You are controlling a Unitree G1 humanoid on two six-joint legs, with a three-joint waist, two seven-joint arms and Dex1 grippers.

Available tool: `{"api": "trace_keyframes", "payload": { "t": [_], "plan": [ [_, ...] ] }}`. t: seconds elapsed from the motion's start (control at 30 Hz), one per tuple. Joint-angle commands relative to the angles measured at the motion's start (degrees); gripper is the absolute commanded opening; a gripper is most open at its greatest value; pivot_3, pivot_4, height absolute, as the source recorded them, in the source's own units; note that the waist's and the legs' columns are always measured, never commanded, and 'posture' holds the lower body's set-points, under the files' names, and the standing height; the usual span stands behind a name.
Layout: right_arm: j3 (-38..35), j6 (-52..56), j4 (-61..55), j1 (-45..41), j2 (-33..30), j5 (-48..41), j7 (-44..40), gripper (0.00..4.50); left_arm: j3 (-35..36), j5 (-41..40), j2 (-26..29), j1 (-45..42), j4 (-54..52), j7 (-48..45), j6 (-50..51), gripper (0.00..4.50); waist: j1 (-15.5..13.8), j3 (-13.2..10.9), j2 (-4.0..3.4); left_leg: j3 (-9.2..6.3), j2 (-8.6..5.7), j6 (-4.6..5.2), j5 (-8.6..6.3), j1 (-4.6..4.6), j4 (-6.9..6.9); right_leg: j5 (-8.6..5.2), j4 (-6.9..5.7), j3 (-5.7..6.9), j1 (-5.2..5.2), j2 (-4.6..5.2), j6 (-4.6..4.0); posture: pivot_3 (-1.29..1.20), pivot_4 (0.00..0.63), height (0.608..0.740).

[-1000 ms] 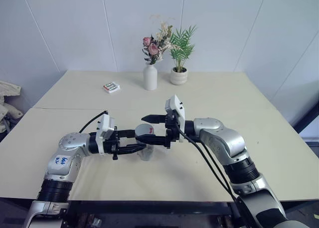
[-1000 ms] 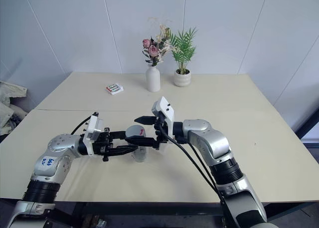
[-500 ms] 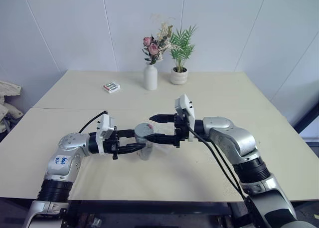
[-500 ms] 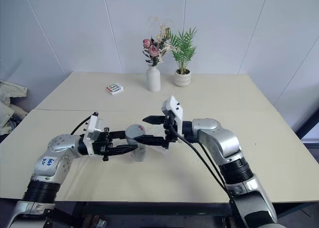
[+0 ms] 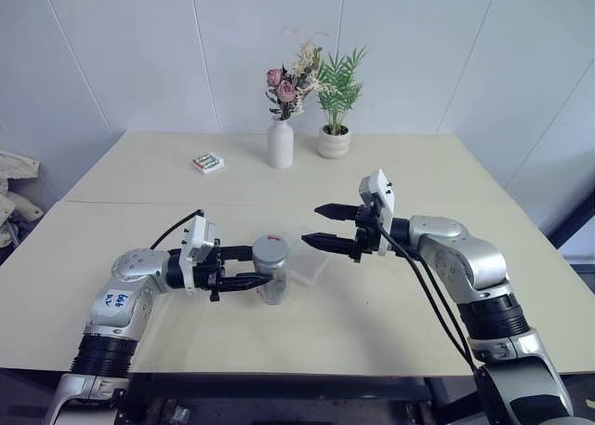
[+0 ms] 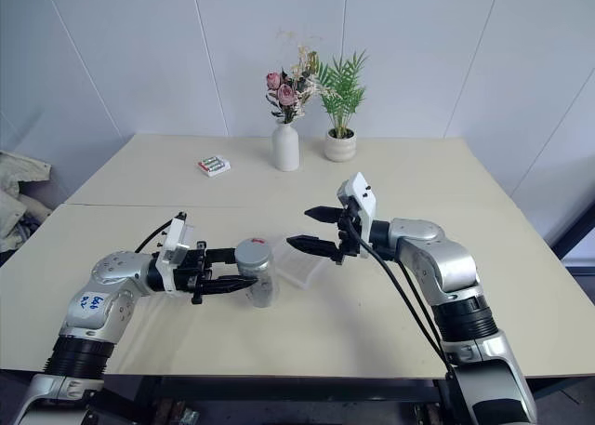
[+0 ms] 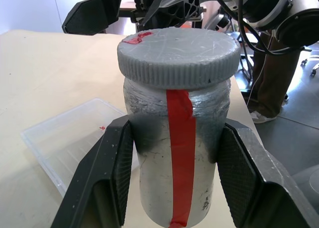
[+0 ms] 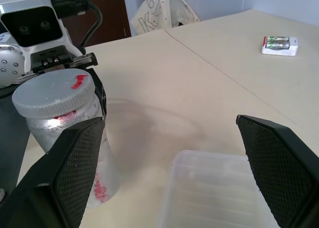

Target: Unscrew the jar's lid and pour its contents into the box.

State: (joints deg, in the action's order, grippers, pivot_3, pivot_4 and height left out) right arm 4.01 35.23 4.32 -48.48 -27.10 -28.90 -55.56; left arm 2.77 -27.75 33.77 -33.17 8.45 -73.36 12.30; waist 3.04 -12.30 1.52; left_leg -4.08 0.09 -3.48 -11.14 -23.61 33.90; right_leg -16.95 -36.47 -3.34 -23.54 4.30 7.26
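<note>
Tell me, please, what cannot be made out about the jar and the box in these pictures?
- The jar's contents: hidden by its silver wall and the lid, which is on.
- Whether the lid is loosened: no gap is visible.
- The box: cut off by the right wrist view's edge; in the left wrist view partly behind the left gripper.

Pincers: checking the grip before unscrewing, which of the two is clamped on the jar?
The left pincer grips the jar; the right pincer is open, apart.
</note>
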Motion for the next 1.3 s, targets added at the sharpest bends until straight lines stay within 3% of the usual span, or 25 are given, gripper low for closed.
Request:
{"api": "trace_keyframes", "payload": {
  "t": [0.03,0.23,0.7,1.3],
  "plan": [
    [-2.88,0.6,-2.21,-0.1,-1.21,-1.88,-0.77,4.46,0.76,-0.89,0.06,-0.88,-1.6,-0.3,-0.76,2.1,0.0,0.0,0.0,0.0,0.0,0.0,0.0,0.0,0.0,0.0,0.01,0.0,0.0,0.0,0.0,0.0,0.15,0.74],
    [-2.95,7.47,-10.73,-0.08,2.62,-9.55,0.29,4.46,0.75,-0.88,-0.05,-0.79,-1.58,-0.15,-0.73,2.1,0.27,0.0,0.0,0.0,0.02,0.0,0.0,0.0,-0.02,0.0,0.0,0.0,-0.01,-0.01,0.0,0.0,0.15,0.74],
    [8.96,2.02,-13.46,-1.56,11.38,-0.69,5.39,4.46,0.51,-0.77,-0.19,-1.6,-1.02,-0.32,-0.8,2.1,0.02,0.0,0.0,-0.01,0.01,0.0,0.0,0.0,-0.02,0.0,-0.01,0.0,-0.03,0.0,-0.01,0.0,0.15,0.74],
    [7.27,-0.64,-6.86,-2.44,11.07,3.2,4.1,4.46,0.47,-0.75,-0.58,-1.63,-0.98,-0.23,-0.92,2.1,0.03,0.0,0.0,0.0,0.01,0.0,0.0,0.0,-0.01,0.0,-0.02,0.01,-0.02,0.0,-0.01,0.0,0.15,0.74]
  ]
}}
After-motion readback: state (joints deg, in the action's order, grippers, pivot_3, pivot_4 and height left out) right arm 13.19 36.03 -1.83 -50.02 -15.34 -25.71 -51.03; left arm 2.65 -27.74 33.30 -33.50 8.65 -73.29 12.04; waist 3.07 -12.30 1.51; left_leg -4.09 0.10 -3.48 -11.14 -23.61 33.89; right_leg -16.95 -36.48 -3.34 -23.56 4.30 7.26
